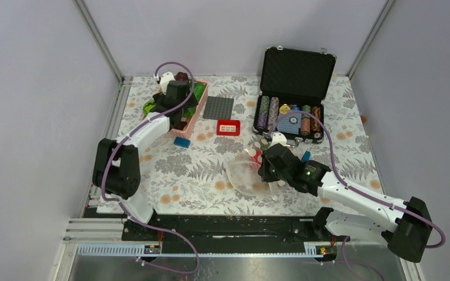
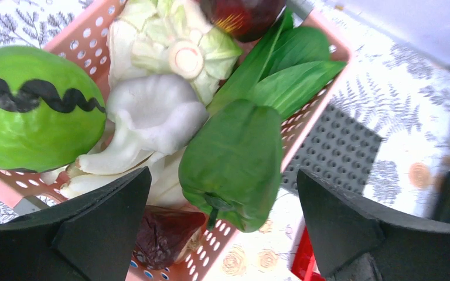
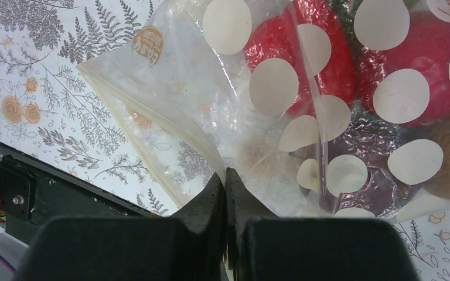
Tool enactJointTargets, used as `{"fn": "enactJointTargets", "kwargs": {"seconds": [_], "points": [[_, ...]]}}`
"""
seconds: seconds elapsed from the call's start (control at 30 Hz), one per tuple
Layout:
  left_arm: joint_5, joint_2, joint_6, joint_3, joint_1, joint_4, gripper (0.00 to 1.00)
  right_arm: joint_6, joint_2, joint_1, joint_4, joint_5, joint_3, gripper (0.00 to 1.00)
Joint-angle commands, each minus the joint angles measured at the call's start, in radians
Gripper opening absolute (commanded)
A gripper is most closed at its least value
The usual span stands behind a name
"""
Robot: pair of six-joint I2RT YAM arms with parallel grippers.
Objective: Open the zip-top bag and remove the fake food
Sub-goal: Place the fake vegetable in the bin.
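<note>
The zip-top bag (image 1: 245, 175) (image 3: 176, 111), clear with cream dots, lies in front of the poker-chip case. My right gripper (image 1: 268, 168) (image 3: 225, 178) is shut on a fold of its film. Fake food shows inside it: two red fruits (image 3: 322, 55) (image 3: 430, 76) and a dark maroon piece (image 3: 366, 172). My left gripper (image 1: 179, 96) (image 2: 222, 175) hangs open over the pink basket (image 1: 197, 115) (image 2: 88, 32). A green pepper (image 2: 234, 158) lies on the basket's pile between the spread fingers, touching neither. A green striped melon (image 2: 35, 111) and a maroon piece (image 2: 164, 234) lie beside it.
The basket also holds bok choy (image 2: 287, 70), white mushroom pieces (image 2: 152, 117) and a dark red fruit (image 2: 243, 14). A grey studded plate (image 1: 218, 108) (image 2: 340, 152), a red block (image 1: 228, 127) and a blue block (image 1: 181, 142) lie near it. The open poker-chip case (image 1: 296, 76) stands at the back right.
</note>
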Motion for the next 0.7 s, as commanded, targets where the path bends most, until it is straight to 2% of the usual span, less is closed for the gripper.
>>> {"fn": "enactJointTargets", "kwargs": {"seconds": [0.0, 0.37, 0.57, 0.67], "points": [[0.045, -0.118, -0.013, 0.056, 0.002, 0.024, 0.99, -0.005, -0.021, -0.012, 0.010, -0.006, -0.004, 0.00], [0.230, -0.295, -0.040, 0.046, -0.008, -0.068, 0.99, -0.048, -0.022, -0.016, -0.056, -0.004, 0.064, 0.00], [0.304, -0.548, -0.063, -0.149, -0.085, -0.078, 0.96, -0.101, 0.001, -0.016, -0.140, 0.025, 0.148, 0.00], [0.333, -0.685, -0.065, -0.257, -0.179, -0.076, 0.94, -0.099, 0.010, -0.017, -0.155, 0.042, 0.178, 0.00]]}}
